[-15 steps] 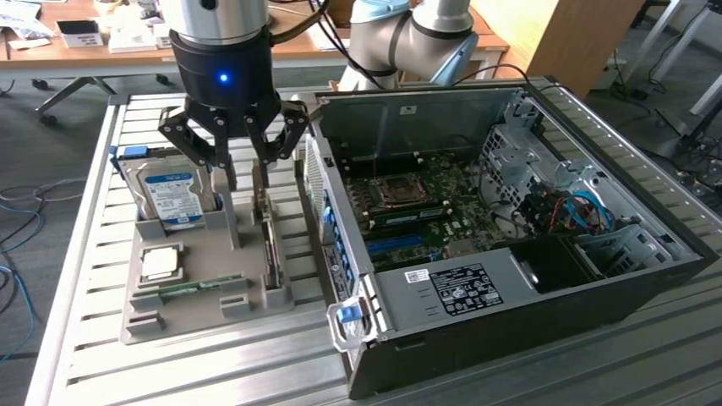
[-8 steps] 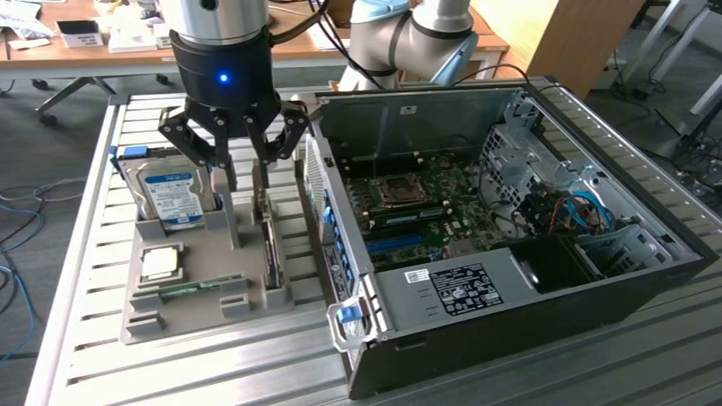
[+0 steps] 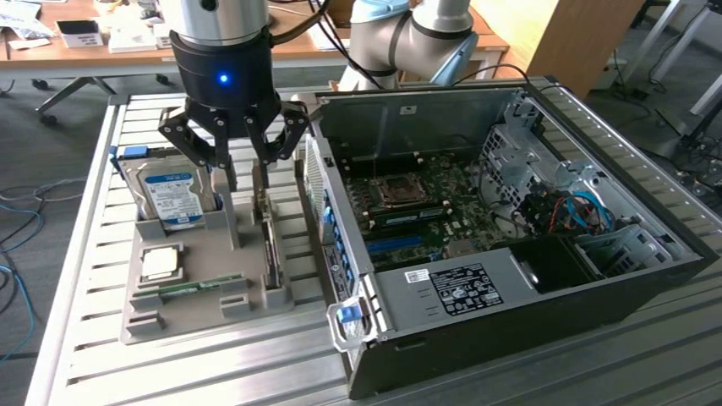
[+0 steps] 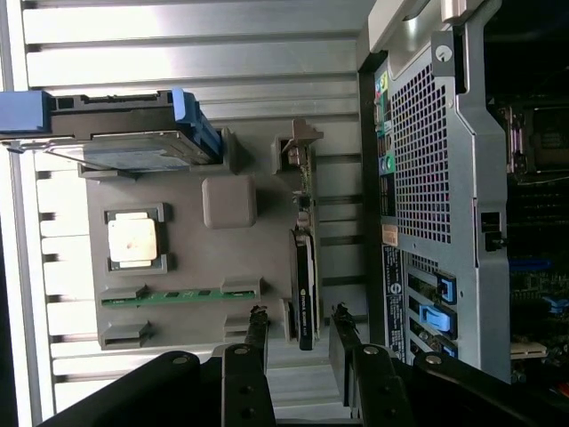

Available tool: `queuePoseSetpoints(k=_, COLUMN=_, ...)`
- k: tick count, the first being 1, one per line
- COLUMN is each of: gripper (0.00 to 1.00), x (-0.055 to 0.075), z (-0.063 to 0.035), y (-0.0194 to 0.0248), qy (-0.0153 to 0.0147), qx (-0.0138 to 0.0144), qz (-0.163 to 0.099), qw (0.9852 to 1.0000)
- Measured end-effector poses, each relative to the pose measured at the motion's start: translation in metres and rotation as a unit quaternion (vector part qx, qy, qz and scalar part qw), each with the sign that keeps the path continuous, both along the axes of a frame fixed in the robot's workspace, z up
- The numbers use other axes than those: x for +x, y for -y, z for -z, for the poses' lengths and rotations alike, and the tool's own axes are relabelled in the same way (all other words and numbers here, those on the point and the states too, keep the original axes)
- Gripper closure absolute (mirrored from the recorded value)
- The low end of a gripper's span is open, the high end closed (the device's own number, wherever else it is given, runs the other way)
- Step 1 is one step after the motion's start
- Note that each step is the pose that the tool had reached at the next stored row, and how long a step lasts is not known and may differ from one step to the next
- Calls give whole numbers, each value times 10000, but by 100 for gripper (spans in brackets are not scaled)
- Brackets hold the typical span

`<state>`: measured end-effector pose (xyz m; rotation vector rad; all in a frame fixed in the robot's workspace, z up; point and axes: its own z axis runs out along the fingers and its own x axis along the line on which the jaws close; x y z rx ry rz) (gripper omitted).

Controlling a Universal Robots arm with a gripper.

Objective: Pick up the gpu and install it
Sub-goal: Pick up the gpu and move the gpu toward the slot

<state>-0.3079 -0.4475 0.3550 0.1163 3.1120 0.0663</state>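
The gpu (image 3: pixel 270 241) (image 4: pixel 305 285) stands on its long edge in a slot along the side of the grey tray (image 3: pixel 192 320) (image 4: pixel 196 258) that faces the open computer case (image 3: pixel 542 313) (image 4: pixel 427 133). The gripper (image 3: pixel 248 173) (image 4: pixel 298 316) hangs directly over that slot with its jaws spread. One finger sits on each side of the card's end, and in the wrist view a gap shows between each finger and the board, so nothing is pinched. A hard drive (image 3: pixel 172 199) (image 4: pixel 133 151) with blue rails stands upright at the tray's far end. A processor chip (image 3: pixel 158 264) (image 4: pixel 133 238) lies flat in the tray's middle, and a narrow green memory stick (image 3: pixel 198 286) (image 4: pixel 178 296) lies beside it. The tray rests on the slatted metal desk (image 3: pixel 90 372) (image 4: pixel 178 53).
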Motion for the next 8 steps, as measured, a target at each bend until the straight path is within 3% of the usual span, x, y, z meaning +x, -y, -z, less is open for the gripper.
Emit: queuePoseSetpoints(k=8, gripper=58, x=0, z=38, y=0, qy=0, qx=0, qz=0, qw=10000)
